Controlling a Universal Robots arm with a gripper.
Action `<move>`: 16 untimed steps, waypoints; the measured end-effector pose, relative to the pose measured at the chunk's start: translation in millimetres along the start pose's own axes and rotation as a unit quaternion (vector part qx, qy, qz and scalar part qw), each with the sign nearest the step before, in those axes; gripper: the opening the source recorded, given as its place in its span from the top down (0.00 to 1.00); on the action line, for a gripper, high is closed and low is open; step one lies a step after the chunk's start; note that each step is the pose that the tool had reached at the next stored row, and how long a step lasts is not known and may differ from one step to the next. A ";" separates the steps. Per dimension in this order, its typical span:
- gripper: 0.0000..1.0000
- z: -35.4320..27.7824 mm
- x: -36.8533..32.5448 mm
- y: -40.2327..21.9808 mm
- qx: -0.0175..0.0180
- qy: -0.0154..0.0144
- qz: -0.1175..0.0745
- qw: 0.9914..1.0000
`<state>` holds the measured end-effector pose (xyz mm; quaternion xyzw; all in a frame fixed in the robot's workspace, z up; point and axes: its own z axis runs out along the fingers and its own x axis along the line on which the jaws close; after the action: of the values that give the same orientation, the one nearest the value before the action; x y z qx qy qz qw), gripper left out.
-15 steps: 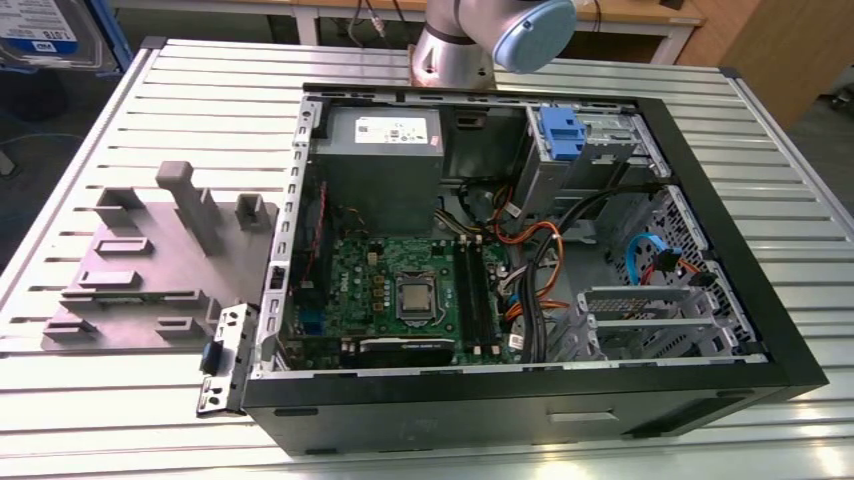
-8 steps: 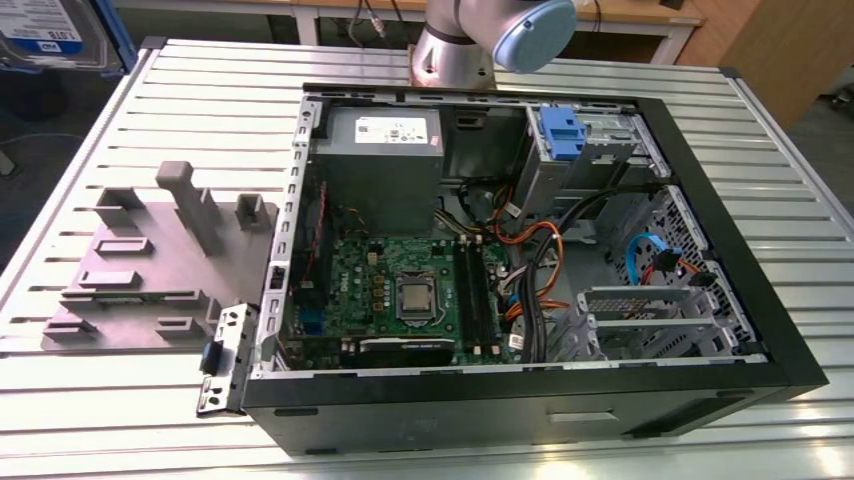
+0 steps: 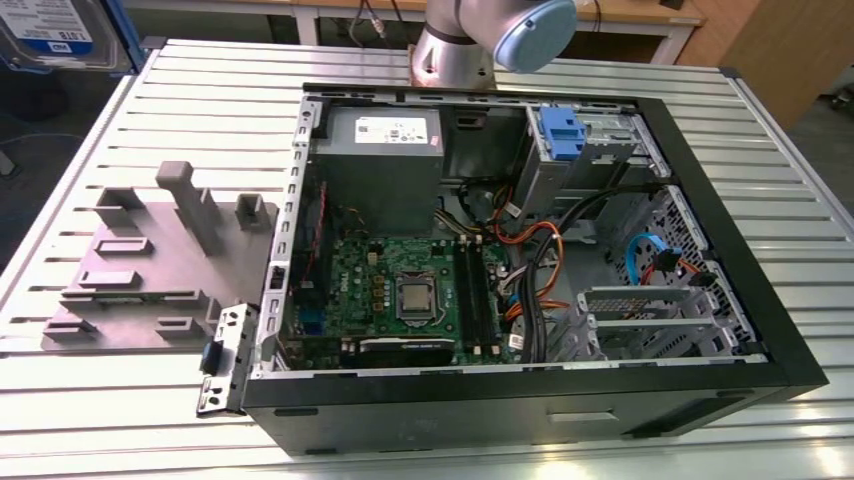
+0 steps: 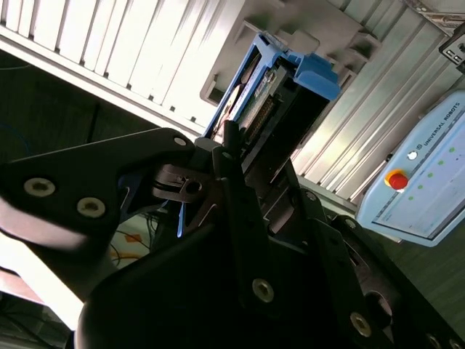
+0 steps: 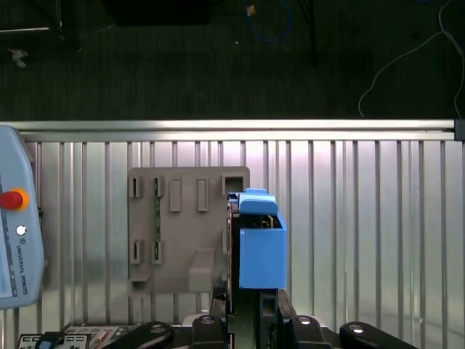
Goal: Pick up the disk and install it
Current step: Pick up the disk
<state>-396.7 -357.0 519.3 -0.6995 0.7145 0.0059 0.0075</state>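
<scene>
Exterior view. An open computer case (image 3: pixel 534 250) lies in the middle of the slatted bench (image 3: pixel 200 100). A grey fixture (image 3: pixel 147 270) sits beside the case, towards the bench edge on the exterior view's left. The arm (image 3: pixel 481 35) rises at the far edge. The disk (image 3: pixel 51 30), label side showing in its blue carrier, appears past the bench's far corner on the exterior view's left, well apart from the case.

Second wrist view. The black fingers (image 4: pixel 236 189) are clenched on the disk (image 4: pixel 287 94). It projects straight out from between the jaws, blue carrier end farthest from them. The grey fixture (image 4: pixel 305 29) lies on the bench behind the disk. A pendant (image 4: pixel 421 182) with a red button lies nearby.

First wrist view. The gripper (image 5: pixel 245 302) grasps the disk (image 5: pixel 260 243) edge-on. The disk stands out from the jaws, lining up just beside the edge of the grey fixture (image 5: pixel 182 233).
</scene>
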 end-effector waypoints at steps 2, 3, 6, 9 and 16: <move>0.65 0.0 -0.1 -1.8 0.000 0.000 0.000 1.000; 0.65 0.0 -0.1 -2.8 0.000 0.000 0.000 1.000; 0.65 0.1 -0.1 -5.3 0.000 0.000 0.000 1.000; 0.65 0.1 -0.2 -8.0 0.000 0.000 0.000 1.000; 0.65 0.0 -0.4 -16.5 0.000 0.000 0.000 1.000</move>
<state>-380.1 -357.0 519.3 -0.6995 0.7145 0.0059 0.0075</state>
